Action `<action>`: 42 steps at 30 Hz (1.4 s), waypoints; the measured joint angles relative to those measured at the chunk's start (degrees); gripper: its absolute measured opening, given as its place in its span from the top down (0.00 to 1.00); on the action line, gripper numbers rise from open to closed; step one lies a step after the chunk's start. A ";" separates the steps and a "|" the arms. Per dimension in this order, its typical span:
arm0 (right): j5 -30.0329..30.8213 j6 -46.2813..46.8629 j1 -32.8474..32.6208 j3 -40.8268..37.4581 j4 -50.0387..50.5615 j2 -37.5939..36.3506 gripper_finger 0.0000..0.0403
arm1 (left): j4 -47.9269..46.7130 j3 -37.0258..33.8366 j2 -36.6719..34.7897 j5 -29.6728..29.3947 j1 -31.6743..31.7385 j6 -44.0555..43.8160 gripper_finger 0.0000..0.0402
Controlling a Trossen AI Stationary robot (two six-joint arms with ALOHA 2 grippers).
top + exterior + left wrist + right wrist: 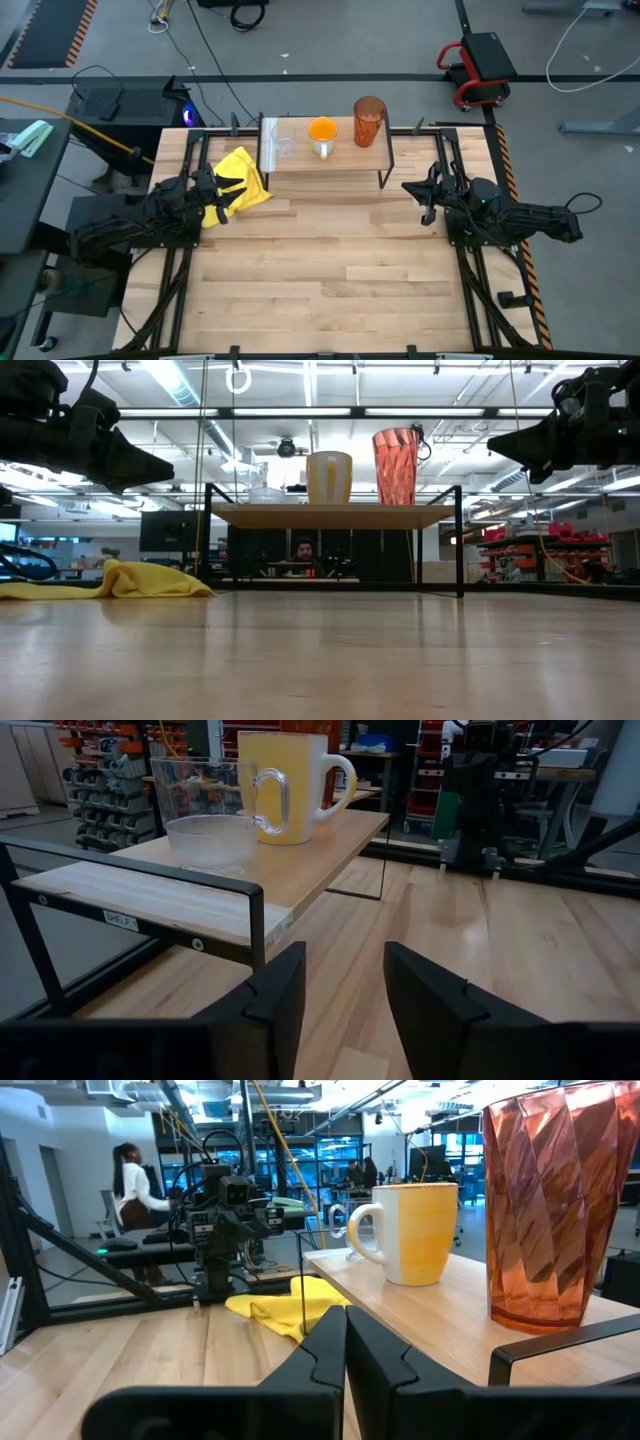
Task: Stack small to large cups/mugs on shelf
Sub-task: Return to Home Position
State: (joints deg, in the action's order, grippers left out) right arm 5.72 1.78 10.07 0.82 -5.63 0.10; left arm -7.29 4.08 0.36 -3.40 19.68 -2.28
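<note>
**Three cups in a row on the shelf, both arms up and away**

Seen from above, the shelf [330, 165] stands at the 12 o'clock edge of the tabletop [330, 270]. Three cups stand upright on it, side by side.

The small clear glass cup [284, 146] is at the 9 o'clock end of the shelf. The mug [322, 132], orange inside, is in the middle, just beside the glass cup. The tall orange-brown tumbler [369, 120] is at the 3 o'clock end, with a gap between it and the mug. No cup sits inside another cup.

A yellow cloth [240, 180] lies crumpled on the tabletop, at about 8 o'clock from the shelf.

The left claw [220, 193] is at the 9 o'clock side of the tabletop, up in the air above the edge of the cloth. It points toward the shelf. Its two fingers [280, 990] are apart, and nothing is between them.

The right claw [412, 190] is at the 3 o'clock side, also up in the air, just past the shelf's end. Its fingers [320, 1345] are pressed together, and it holds nothing.

Neither claw touches the shelf or a cup.
</note>
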 joint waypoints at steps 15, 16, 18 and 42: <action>0.01 0.00 -0.01 0.00 0.00 0.01 0.96 | 0.02 0.00 0.00 0.02 0.02 -0.02 0.65; 0.02 0.00 0.00 0.00 0.00 0.01 0.96 | 0.01 0.00 0.00 0.00 0.02 -0.01 0.65; 0.00 0.00 0.00 0.00 0.00 0.00 0.96 | 0.01 0.00 0.00 0.02 0.01 0.00 0.64; 0.01 0.00 -0.02 0.02 0.00 0.02 0.96 | 0.02 0.00 0.00 0.00 0.02 0.00 0.63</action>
State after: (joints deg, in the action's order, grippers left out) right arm 5.74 1.78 10.04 0.84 -5.63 0.12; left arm -7.27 4.08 0.36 -3.40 19.70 -2.28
